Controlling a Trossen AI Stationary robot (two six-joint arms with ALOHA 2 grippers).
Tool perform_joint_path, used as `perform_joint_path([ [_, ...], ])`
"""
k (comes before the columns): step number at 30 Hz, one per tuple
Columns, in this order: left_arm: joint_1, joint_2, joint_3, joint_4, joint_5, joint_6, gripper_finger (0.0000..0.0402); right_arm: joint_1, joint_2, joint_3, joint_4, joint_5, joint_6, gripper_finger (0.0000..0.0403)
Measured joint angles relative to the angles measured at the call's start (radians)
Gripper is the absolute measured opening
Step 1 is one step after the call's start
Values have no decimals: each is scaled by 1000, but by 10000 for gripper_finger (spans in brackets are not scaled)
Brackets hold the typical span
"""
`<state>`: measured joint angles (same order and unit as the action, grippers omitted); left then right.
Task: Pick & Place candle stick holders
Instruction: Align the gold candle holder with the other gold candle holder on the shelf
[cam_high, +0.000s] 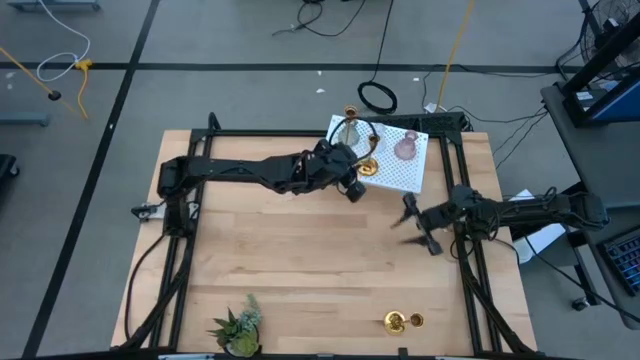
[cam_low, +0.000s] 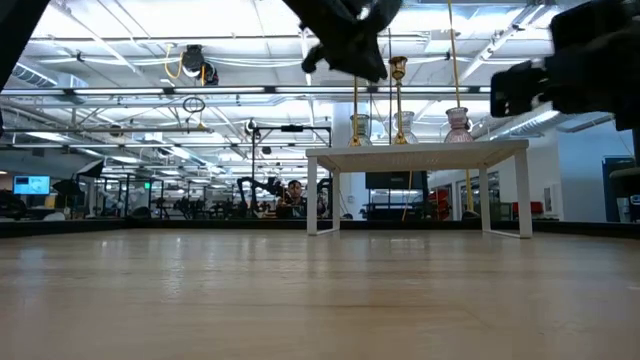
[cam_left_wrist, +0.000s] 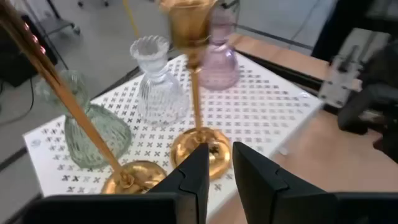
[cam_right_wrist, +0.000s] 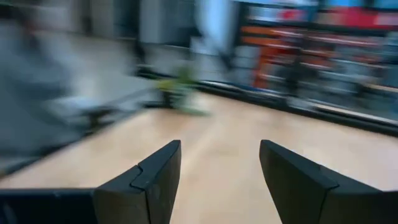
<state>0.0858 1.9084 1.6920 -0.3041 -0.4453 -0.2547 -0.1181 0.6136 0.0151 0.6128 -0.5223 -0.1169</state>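
A white perforated rack (cam_high: 395, 170) stands at the table's far right. On it stand two gold holders (cam_left_wrist: 198, 93) (cam_left_wrist: 127, 177) and the clear (cam_left_wrist: 155, 84), grey-green (cam_left_wrist: 87, 127) and pink (cam_left_wrist: 222, 59) glass holders. A third gold holder (cam_high: 403, 321) stands upright near the table's front right. My left gripper (cam_left_wrist: 220, 167) hovers at the rack's near edge, just in front of one gold holder's round base (cam_left_wrist: 200, 149). Its fingers are a narrow gap apart and hold nothing. My right gripper (cam_high: 418, 225) is open and empty above the table's right side.
A small green spiky plant (cam_high: 238, 328) stands at the table's front left. The bare wood between it and the rack (cam_high: 300, 260) holds nothing. The black frame rails (cam_high: 470, 280) run along the table's sides. Cables lie on the floor beyond the far edge.
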Motion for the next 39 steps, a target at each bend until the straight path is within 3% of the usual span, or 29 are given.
perform_joint_path([
  [4,-33,-49,1,-89,-1,30,76,4,4,0,3,-327,39,210],
  [7,-60,-80,0,-144,-7,41,76,36,8,0,17,-445,35,210],
  [13,-96,-150,0,-210,-22,81,76,150,29,19,19,-346,23,210],
  [25,-149,-349,1,-515,-229,3,76,409,206,89,35,-53,39,210],
  [30,-182,-374,1,-587,-322,-53,76,498,300,91,183,-54,79,210],
  [39,-214,-363,0,-590,-341,-98,76,654,486,158,333,-33,82,210],
])
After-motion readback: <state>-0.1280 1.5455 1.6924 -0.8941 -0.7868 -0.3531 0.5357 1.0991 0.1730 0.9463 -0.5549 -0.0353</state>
